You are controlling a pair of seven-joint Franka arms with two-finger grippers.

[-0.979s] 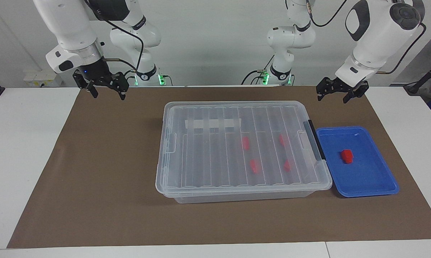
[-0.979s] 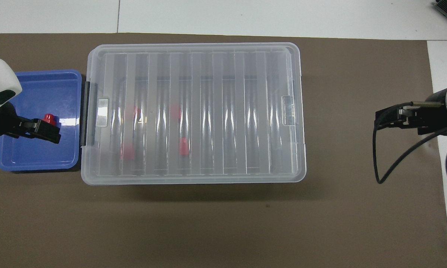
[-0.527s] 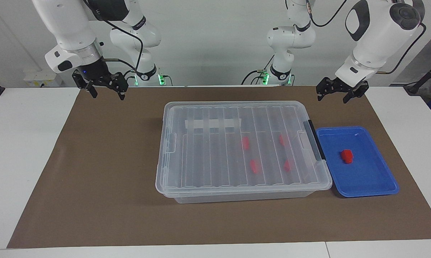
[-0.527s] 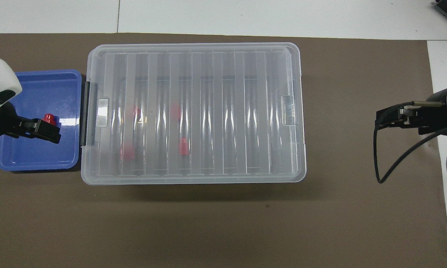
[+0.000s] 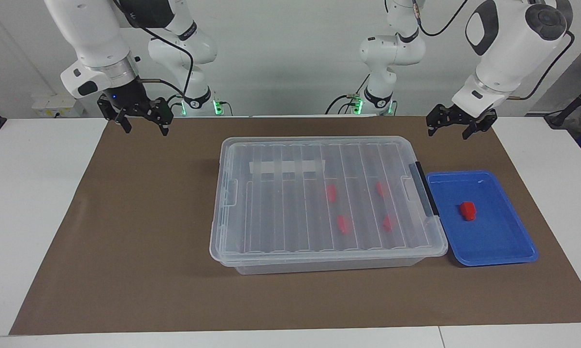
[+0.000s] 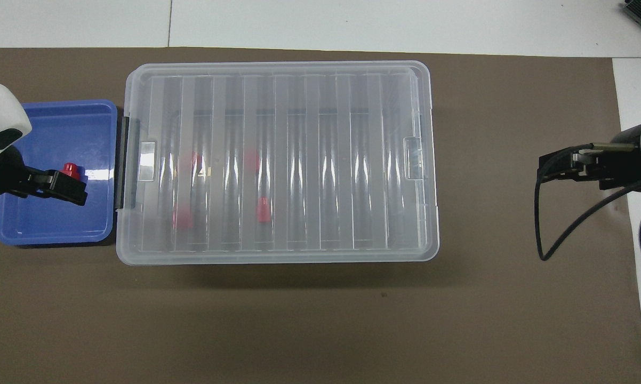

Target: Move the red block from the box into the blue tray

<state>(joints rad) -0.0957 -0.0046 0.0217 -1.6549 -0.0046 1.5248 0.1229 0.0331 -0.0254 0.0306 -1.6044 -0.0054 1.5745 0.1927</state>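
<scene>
The box (image 5: 290,212) is a clear bin with its ribbed lid shut, in the middle of the mat; it also shows in the overhead view (image 6: 310,106). Several red blocks (image 5: 342,224) show through the lid. The blue tray (image 5: 493,237) stands beside the box's black latch end, at the left arm's end of the table. One red block (image 5: 468,210) lies in the tray, also seen in the overhead view (image 6: 71,169). My left gripper (image 5: 447,134) is open and empty, raised over the tray's end of the mat. My right gripper (image 5: 146,130) is open and empty, raised over the mat's other end.
A brown mat (image 5: 140,232) covers the table under everything. White table (image 5: 29,193) shows around the mat. A whitish patch shows on the box's lid. A black cable (image 6: 539,213) hangs by the right gripper.
</scene>
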